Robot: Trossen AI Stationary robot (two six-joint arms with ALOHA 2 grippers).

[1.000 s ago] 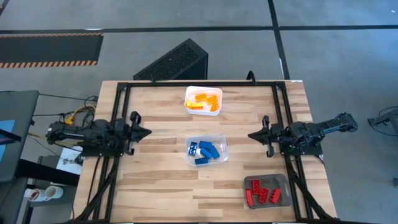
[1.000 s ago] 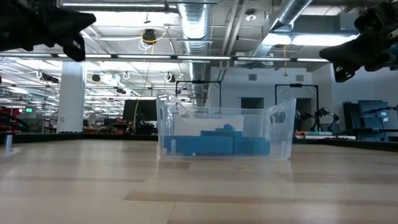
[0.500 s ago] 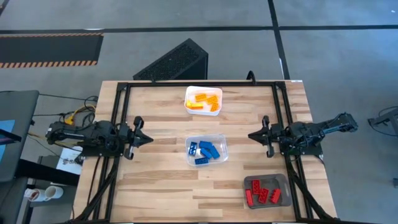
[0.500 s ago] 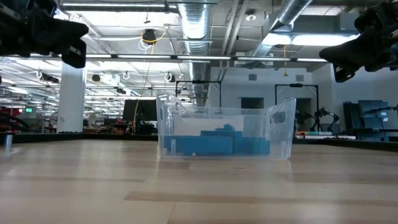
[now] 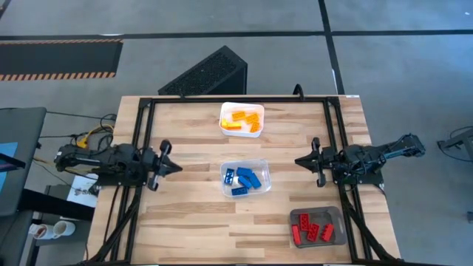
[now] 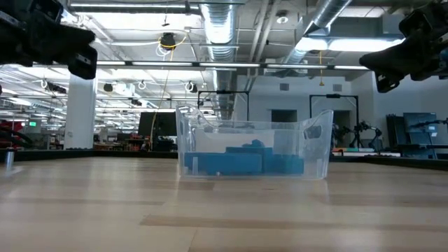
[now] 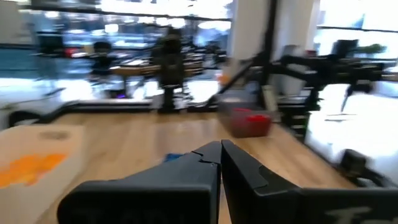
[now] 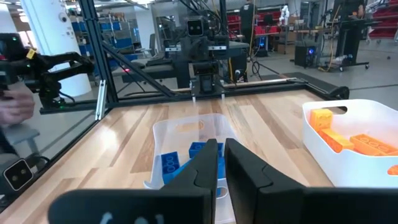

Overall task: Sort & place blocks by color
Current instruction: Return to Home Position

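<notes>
**High view.** The left gripper (image 5: 174,167) sits over the left edge of the table (image 5: 185,222), shifted slightly towards the near side from where it was a second ago. The right gripper (image 5: 300,159) hangs over the right side in the same place as before. No loose block lies on the wood. The yellow-orange blocks (image 5: 242,118) are in the white tray (image 5: 223,111) at far centre. The blue blocks (image 5: 245,179) are in the clear tray (image 5: 264,164) at mid-table. The red blocks (image 5: 312,229) are in the grey tray (image 5: 341,222) at near right. Judged from this layout, the sorting is complete and the left arm's movement is a return to rest.

**Low view.** The left gripper (image 6: 85,54) shows at upper left, a little lower than a second ago. The right gripper (image 6: 374,66) holds its place at upper right. Both are well above the clear tray (image 6: 318,133), which stands alone at centre with the blue blocks (image 6: 245,159) inside.

**Left wrist view.** The jaws of the left gripper (image 7: 221,152) are pressed together on nothing. The picture is smeared, which is consistent with motion. An orange patch, a blue patch and the red blocks (image 7: 250,117) can just be made out beyond.

**Right wrist view.** The jaws of the right gripper (image 8: 221,152) are slightly apart and empty. Beyond them are the blue blocks (image 8: 169,165) in the clear tray (image 8: 168,132) and the yellow-orange blocks (image 8: 351,142) in the white tray (image 8: 323,107).
</notes>
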